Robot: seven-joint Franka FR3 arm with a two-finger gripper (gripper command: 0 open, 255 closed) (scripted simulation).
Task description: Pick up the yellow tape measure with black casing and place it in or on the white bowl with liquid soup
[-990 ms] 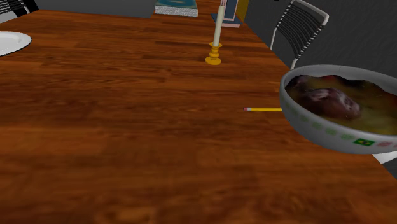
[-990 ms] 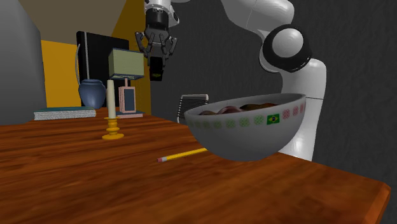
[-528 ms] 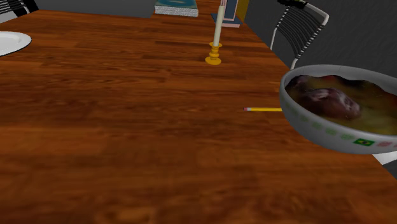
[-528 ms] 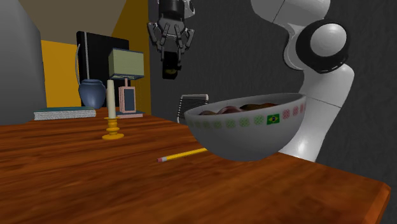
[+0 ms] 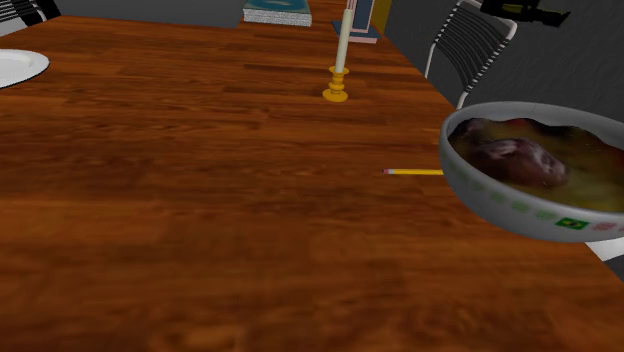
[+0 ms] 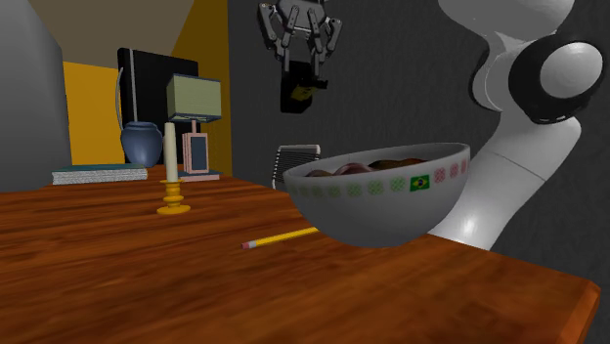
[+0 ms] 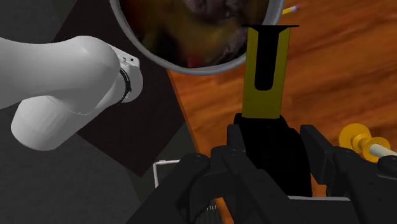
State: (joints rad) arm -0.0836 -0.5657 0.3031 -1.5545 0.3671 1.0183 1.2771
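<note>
My gripper point(image 6: 299, 76) hangs high above the table, shut on the tape measure point(image 6: 296, 95), a black case with yellow on it. In the wrist view the tape measure point(image 7: 268, 76) shows as a yellow body with a black slot, clasped between the black fingers point(image 7: 236, 143). The grey-white bowl point(image 6: 381, 207) of brownish soup stands near the table's edge, lower than the gripper and toward the second exterior view's right. The bowl's rim point(image 7: 197, 70) lies just past the tape's tip. In the shoulder view the tape measure point(image 5: 522, 11) pokes in at the top right, above the bowl point(image 5: 500, 205).
A yellow pencil point(image 5: 413, 172) lies beside the bowl. A candle in a gold holder point(image 5: 340, 70) stands farther back, with books point(image 5: 277, 14) behind it. A white plate point(image 5: 20, 66) sits at the shoulder view's far left. A slatted chair point(image 5: 470, 45) stands off the table's edge.
The gripper has carried the tape measure toward the second exterior view's right, nearer the bowl. The tape now enters the shoulder view's top right corner. The arm's elbow swung right.
</note>
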